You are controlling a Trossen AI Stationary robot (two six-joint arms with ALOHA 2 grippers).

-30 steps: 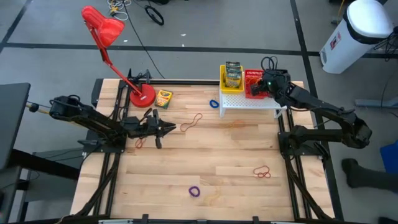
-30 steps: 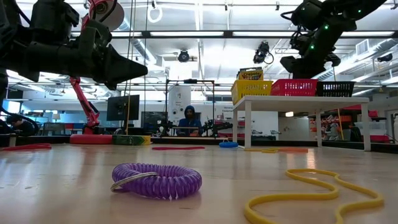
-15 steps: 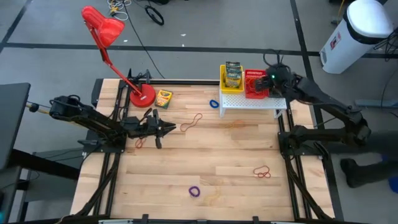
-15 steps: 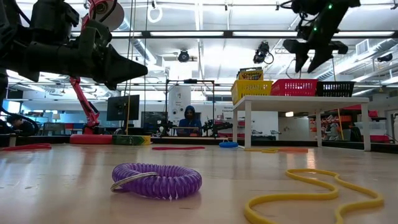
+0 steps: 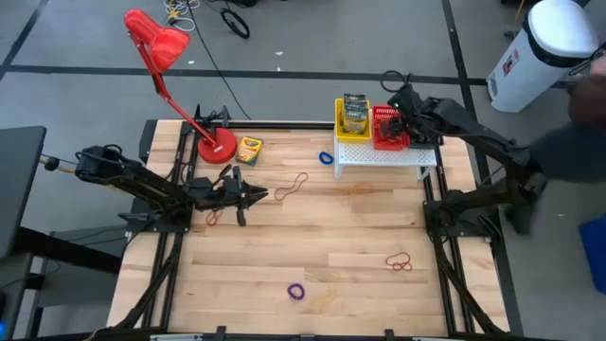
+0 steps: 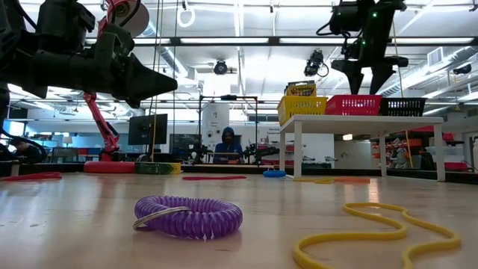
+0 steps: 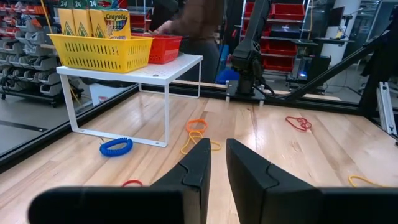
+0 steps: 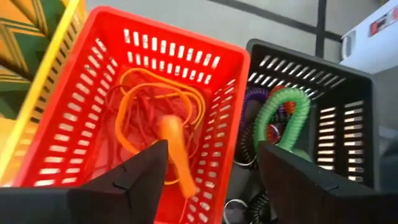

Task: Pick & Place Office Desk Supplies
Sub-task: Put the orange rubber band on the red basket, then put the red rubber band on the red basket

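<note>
Hovering above the red basket [image 8: 134, 102] on the white shelf [image 5: 379, 156], the right gripper [image 8: 211, 168] has its fingers spread wide and empty. Inside that basket lies a tangle of orange and red rubber bands [image 8: 152, 118]. Beside it, the black basket [image 8: 311, 118] holds green and purple coiled loops [image 8: 280, 115], and on the red basket's other side the yellow basket [image 5: 352, 118] holds upright crayon boxes [image 7: 93, 22].

Over the table's left part, near the red desk lamp [image 5: 170, 66], the left gripper [image 7: 217, 165] hangs with its fingers drawn to a narrow gap, nothing between them. Another crayon box [image 5: 248, 148] lies flat beside the lamp's base. Scattered on the wooden table [image 5: 312, 237] are a blue coil [image 5: 326, 157] just beside the shelf leg, a red band [image 5: 292, 186], a red band [image 5: 399, 260] near the right side, and a purple coil [image 5: 296, 291] toward the front. A person [image 7: 196, 31] stands behind the shelf.
</note>
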